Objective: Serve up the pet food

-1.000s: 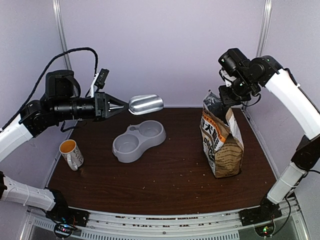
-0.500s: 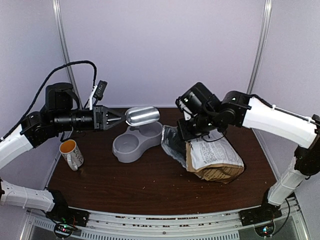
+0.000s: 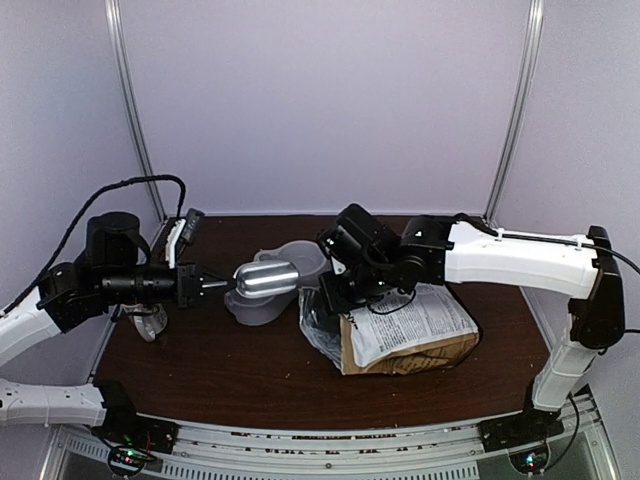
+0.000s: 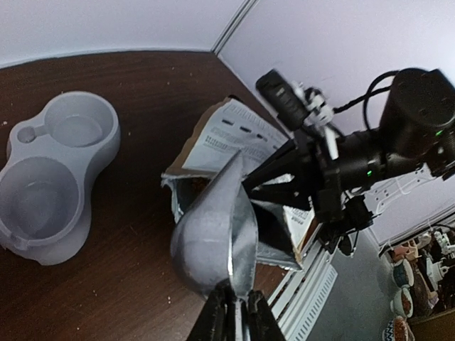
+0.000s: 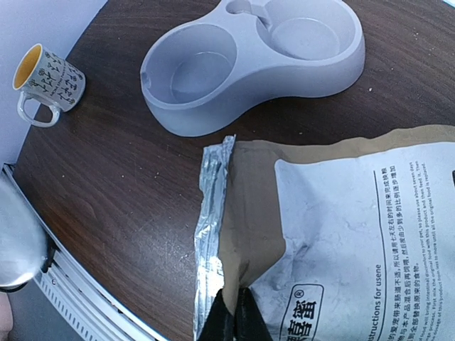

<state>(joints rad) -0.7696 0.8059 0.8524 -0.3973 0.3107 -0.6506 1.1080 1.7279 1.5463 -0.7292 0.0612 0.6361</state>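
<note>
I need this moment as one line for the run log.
left claw: shut on metal scoop | right claw: shut on food bag edge | food bag: on its side, mouth toward scoop | double bowl: empty

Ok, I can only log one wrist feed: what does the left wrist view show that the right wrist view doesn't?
Left wrist only: the right arm, the left pincer gripping the metal scoop, and the open mouth of the bag. Right wrist only: the mug. Both: the grey double bowl, the bag, and the right pincer clamped on its edge; a silver blur at the right wrist view's edge may be the scoop.
</note>
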